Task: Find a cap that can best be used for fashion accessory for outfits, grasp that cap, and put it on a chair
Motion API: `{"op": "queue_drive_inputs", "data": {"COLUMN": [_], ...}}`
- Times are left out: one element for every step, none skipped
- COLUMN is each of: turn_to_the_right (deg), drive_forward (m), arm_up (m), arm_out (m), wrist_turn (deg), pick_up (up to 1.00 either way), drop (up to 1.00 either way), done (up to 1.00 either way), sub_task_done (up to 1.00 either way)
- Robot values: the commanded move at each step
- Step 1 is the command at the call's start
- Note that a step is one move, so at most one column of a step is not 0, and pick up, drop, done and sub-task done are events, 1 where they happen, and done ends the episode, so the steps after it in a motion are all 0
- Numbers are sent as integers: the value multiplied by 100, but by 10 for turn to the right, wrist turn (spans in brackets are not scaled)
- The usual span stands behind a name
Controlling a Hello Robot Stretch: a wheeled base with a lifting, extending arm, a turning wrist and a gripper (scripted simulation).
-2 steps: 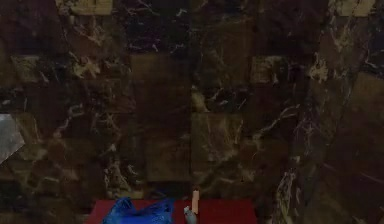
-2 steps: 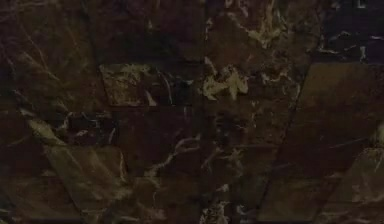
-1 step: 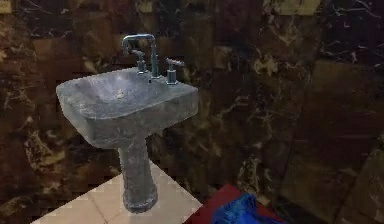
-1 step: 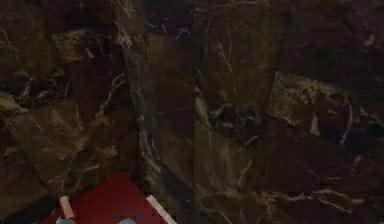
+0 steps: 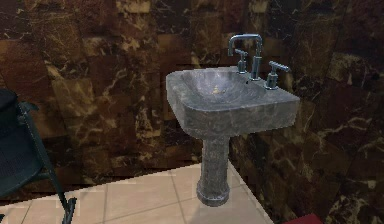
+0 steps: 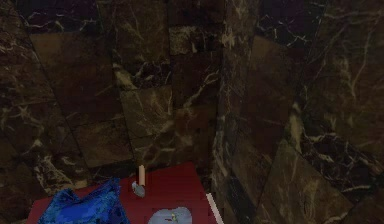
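Ahead of me a grey pedestal sink (image 5: 225, 100) with its faucet (image 5: 250, 55) stood against the dark marble wall (image 5: 90, 80), and a dark chair-like frame (image 5: 20, 150) sat at the forward view's left edge. To my arm side, a red counter (image 6: 175, 185) carried a crumpled blue cloth (image 6: 80, 205) and, near it, a small pale blue thing (image 6: 172, 215). It might have been the cap, but I could not tell. Nor could I tell my claw's state.

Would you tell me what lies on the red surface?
On the red surface: a crumpled blue cloth, a pale blue-grey lump, a small white upright stick. Anything under the cloth is hidden.
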Motion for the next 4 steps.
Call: {"op": "queue_drive_inputs", "data": {"turn_to_the_right": [0,0,0,0], "drive_forward": [0,0,0,0], "arm_up": [50,4,0,0], "arm_out": [0,0,14,0], "wrist_turn": [0,0,0,450], "pick_up": [0,0,0,0], "drop": [0,0,0,0], "done": [0,0,0,0], "sub_task_done": [0,0,0,0]}}
